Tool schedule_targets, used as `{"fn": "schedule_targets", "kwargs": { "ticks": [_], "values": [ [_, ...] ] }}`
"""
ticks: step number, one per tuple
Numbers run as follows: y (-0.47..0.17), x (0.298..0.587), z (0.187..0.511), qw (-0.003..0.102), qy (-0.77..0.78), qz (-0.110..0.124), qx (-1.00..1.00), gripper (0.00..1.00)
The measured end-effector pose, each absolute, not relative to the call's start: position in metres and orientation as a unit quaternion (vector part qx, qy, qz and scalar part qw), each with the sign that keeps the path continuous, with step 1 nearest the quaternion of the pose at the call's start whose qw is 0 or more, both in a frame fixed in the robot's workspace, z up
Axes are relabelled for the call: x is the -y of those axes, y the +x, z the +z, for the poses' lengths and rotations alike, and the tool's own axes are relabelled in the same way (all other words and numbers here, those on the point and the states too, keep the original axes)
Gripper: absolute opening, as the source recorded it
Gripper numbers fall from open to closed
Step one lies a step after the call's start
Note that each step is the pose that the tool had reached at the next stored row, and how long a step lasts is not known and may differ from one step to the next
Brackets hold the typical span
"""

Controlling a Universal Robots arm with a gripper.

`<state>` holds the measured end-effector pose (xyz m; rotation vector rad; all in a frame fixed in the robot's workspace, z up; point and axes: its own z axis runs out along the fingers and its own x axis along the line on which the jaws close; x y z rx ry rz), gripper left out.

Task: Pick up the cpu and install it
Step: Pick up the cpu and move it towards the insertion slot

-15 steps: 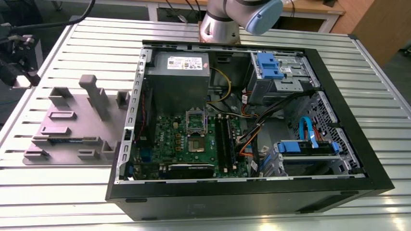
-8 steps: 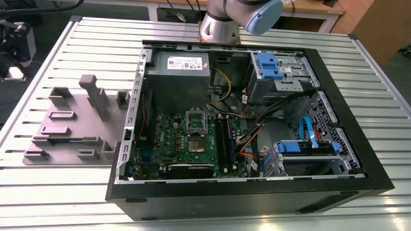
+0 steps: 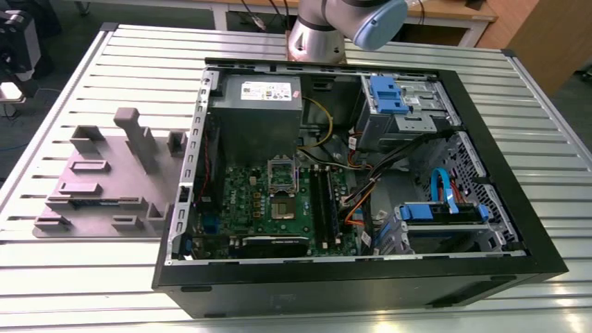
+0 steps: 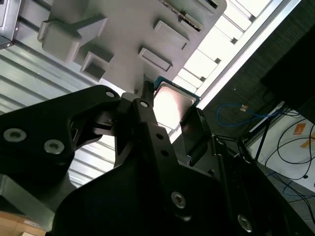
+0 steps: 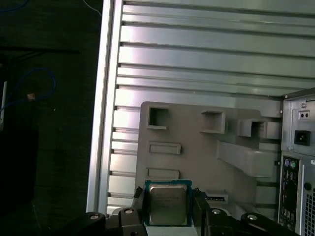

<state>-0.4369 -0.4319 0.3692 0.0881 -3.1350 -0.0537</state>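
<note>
A black claw (image 5: 168, 202) is clenched on the cpu (image 5: 168, 204), a small flat square chip with a dull silver top and a green rim. In both wrist views the chip sits squarely between the two dark fingers (image 5: 139, 202), which press on its opposite edges. In the second wrist view the cpu (image 4: 172, 105) shows at the fingertips of the claw (image 4: 170, 112), with its metal face catching the light. Behind the chip lie a grey moulded holder tray (image 5: 197, 147) with raised rectangular pockets and the silver slatted tabletop (image 5: 197, 59).

In the exterior view the tray (image 3: 93, 180) rests on the tabletop (image 3: 93, 277), towards the exterior view's left of an open black computer case (image 3: 351, 284). Inside the case a green motherboard (image 3: 268, 208) carries a square metal-framed socket (image 3: 280, 173). The grey and blue robot arm (image 3: 324, 28) rises beyond the case
</note>
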Motion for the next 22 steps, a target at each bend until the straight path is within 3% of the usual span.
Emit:
{"fn": "schedule_targets", "kwargs": {
  "ticks": [22],
  "values": [
    [-0.4335, 0.4318, 0.3697, 0.002, 0.028, -0.017, 0.999, 0.47]
  ]
}}
